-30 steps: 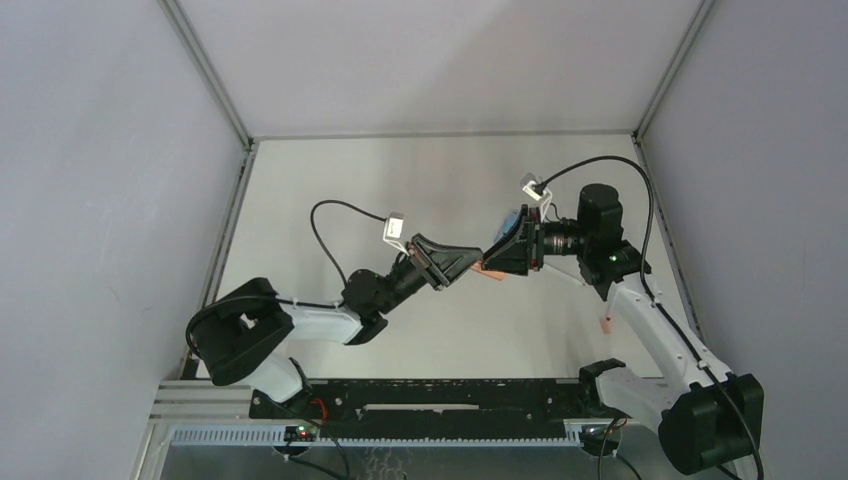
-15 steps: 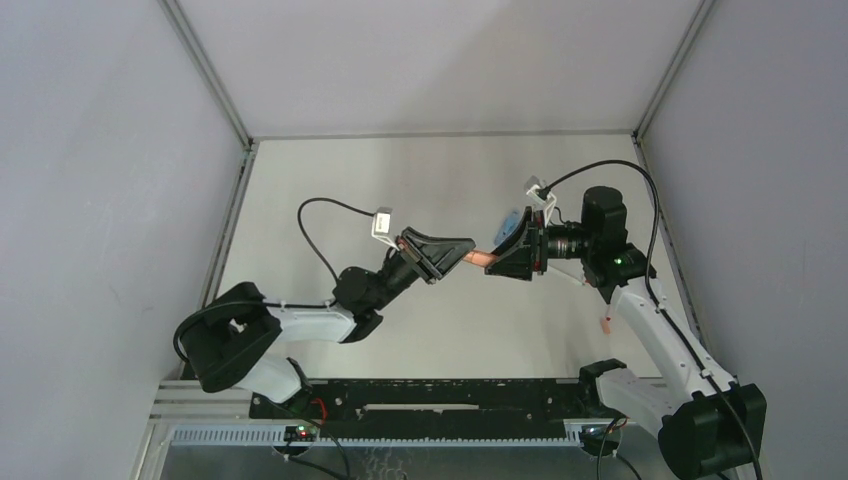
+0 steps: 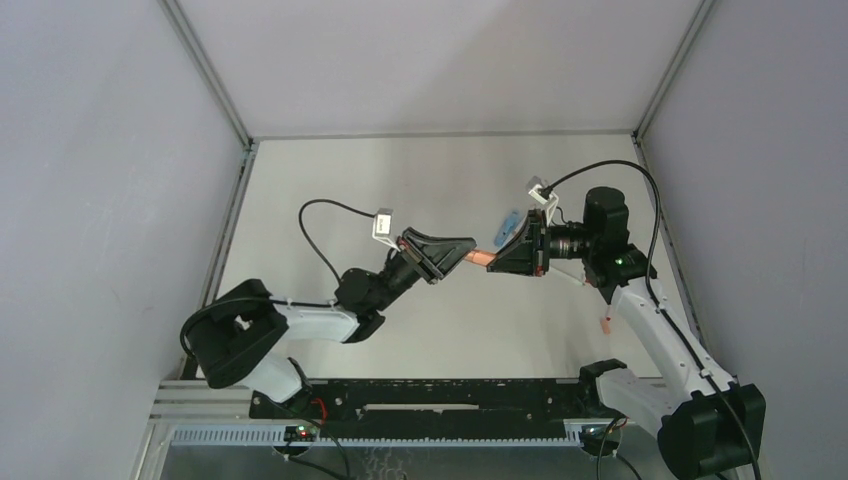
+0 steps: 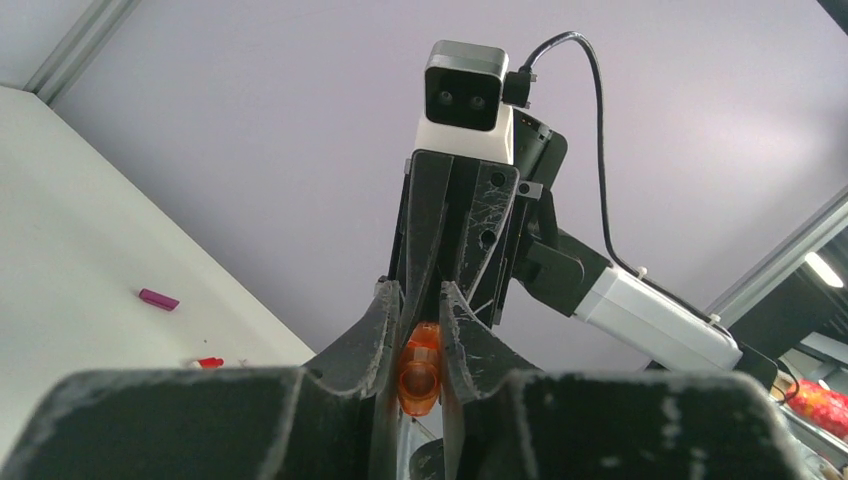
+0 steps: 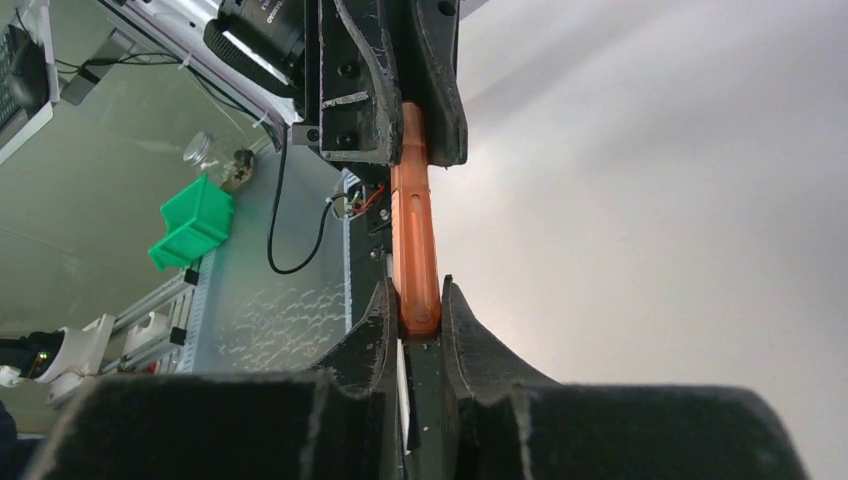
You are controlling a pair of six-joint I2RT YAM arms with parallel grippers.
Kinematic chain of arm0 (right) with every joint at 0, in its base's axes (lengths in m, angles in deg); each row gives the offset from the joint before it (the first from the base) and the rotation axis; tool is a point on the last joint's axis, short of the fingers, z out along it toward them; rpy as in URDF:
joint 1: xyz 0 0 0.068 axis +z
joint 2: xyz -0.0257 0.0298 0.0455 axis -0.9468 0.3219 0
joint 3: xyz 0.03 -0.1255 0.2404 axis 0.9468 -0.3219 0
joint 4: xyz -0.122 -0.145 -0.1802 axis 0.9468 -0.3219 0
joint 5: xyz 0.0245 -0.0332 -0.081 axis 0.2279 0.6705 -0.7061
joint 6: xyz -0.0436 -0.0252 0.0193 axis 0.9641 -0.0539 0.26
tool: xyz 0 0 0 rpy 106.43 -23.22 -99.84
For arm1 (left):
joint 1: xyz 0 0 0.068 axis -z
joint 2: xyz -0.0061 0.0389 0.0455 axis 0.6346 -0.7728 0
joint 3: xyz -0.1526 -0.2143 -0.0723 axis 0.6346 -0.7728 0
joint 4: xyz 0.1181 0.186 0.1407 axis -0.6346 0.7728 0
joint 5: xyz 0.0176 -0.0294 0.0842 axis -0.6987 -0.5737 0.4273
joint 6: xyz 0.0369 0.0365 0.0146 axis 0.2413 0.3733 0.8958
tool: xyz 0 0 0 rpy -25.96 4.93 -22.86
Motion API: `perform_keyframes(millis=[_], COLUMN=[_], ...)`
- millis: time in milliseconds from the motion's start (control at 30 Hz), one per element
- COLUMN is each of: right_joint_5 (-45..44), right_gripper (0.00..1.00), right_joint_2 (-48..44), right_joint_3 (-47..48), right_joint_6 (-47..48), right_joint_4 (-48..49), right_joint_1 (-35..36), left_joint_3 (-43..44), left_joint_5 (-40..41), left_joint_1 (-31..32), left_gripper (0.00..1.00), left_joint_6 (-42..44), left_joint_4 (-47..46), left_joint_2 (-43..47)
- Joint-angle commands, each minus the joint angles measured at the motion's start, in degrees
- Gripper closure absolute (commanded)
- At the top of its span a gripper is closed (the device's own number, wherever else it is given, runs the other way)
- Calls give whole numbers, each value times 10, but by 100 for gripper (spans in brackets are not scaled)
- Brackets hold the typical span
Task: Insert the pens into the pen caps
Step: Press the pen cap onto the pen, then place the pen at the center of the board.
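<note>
A salmon-orange tube (image 3: 484, 257) bridges the two grippers in mid-air above the table. It is stepped partway along (image 5: 414, 240), and I cannot tell where pen cap ends and pen begins. My left gripper (image 3: 468, 255) is shut on one end, which shows end-on as a rounded orange tip (image 4: 420, 375) between its jaws (image 4: 420, 295). My right gripper (image 3: 497, 258) is shut on the other end (image 5: 418, 310). On the table lie a light blue pen cap (image 3: 511, 220) and a magenta pen cap (image 4: 158, 298). A white pen barrel shows on the table by my right gripper.
A small red bit (image 4: 208, 362) lies on the table near the magenta cap. A salmon-coloured piece (image 3: 606, 322) rests by the right arm's forearm. Grey walls enclose the table (image 3: 400, 180) on three sides. A green bin (image 5: 195, 225) stands off the table.
The grippers drew slightly apart, showing more of the orange tube between them. The right jaws closed on its end. The left arm shifted slightly left, its grip unchanged.
</note>
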Motion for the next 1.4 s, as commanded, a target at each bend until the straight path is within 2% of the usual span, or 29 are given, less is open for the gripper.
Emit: perform_keyframes(millis=[0, 100, 200, 233, 367, 533, 733, 900, 1067, 1367], right_joint_5=[1, -1, 0, 2, 17, 33, 44, 64, 65, 62], right_gripper=[95, 100, 100, 100, 100, 100, 100, 100, 100, 100], right_joint_2=[0, 3, 0, -3, -12, -16, -24, -30, -29, -30], right_joint_3=[-2, -5, -10, -12, -31, -40, -51, -53, -56, -62], right_joint_6=[-31, -27, -18, -16, -14, -5, -6, 11, 14, 2], right_joint_4=[59, 59, 58, 59, 83, 96, 118, 125, 126, 137], right_joint_1=[5, 9, 4, 0, -18, -24, -40, -58, -59, -59], left_joint_3=[28, 39, 33, 26, -4, -35, -90, -111, -86, -2], left_joint_5=[-11, -8, 5, 14, 41, 63, 83, 36, 4, 3], left_joint_1=[36, 46, 46, 45, 30, 9, -9, -10, 0, 40], left_gripper=[100, 100, 100, 97, 69, 47, 21, 1, 1, 28], left_joint_6=[26, 28, 30, 33, 25, 16, 49, 84, 68, 51], left_joint_4=[6, 6, 7, 6, 8, 9, 34, 44, 37, 9], left_joint_2=[-39, -53, -46, -38, 0, 52, 128, 162, 118, 8])
